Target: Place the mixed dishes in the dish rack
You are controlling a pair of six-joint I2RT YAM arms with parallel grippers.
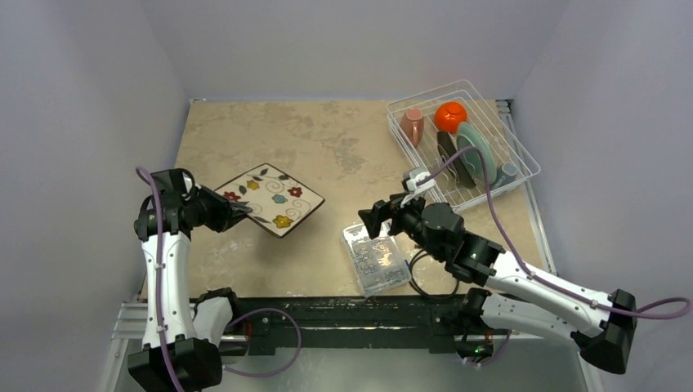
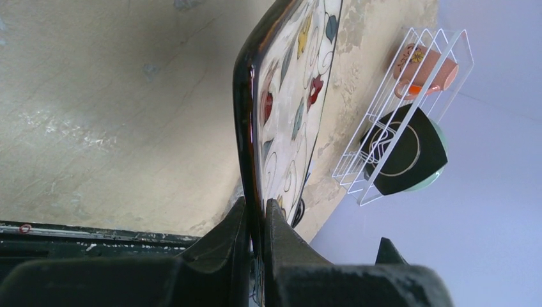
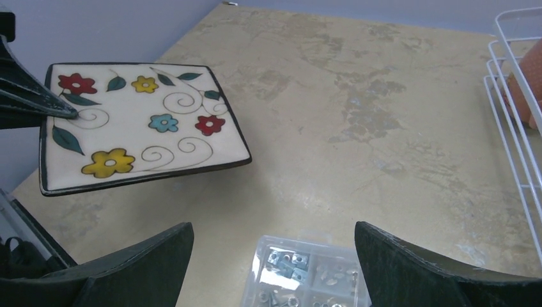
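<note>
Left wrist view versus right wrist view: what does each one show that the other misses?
Only the left wrist: the white floral square plate seen edge-on, clamped in the left gripper, and the dark teal square plate and pale green plate in the dish rack. Only the right wrist: the right gripper open near the clear plastic box, and the floral plate's whole patterned face. Both: that plate, the table and part of the rack.

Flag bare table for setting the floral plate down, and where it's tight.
Free: the table's far middle, between the white floral square plate and the dish rack. Crowded: near right, where the clear box, black cable and open right tool sit.
</note>
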